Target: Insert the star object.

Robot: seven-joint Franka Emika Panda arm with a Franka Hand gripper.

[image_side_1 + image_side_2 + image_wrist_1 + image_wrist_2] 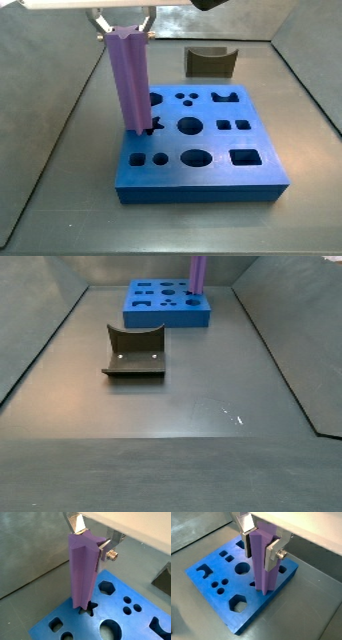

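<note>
The star object [83, 572] is a long light-purple ridged prism, held upright. My gripper [92, 539] is shut on its upper end, with one silver finger on each side. Both wrist views show this grip [259, 559]. The prism's lower end sits at the star-shaped hole [87, 607] near one edge of the blue block [113, 610]. Part of that hole [152, 127] still shows beside the prism [131, 85]. How deep the end sits I cannot tell. In a side view the gripper [123, 28] is above the block's left part [201, 187].
The blue block [167, 318] has several other holes of different shapes. The dark fixture [134, 351] stands on the grey floor apart from the block and also shows in a side view [210, 62]. Grey walls enclose the floor.
</note>
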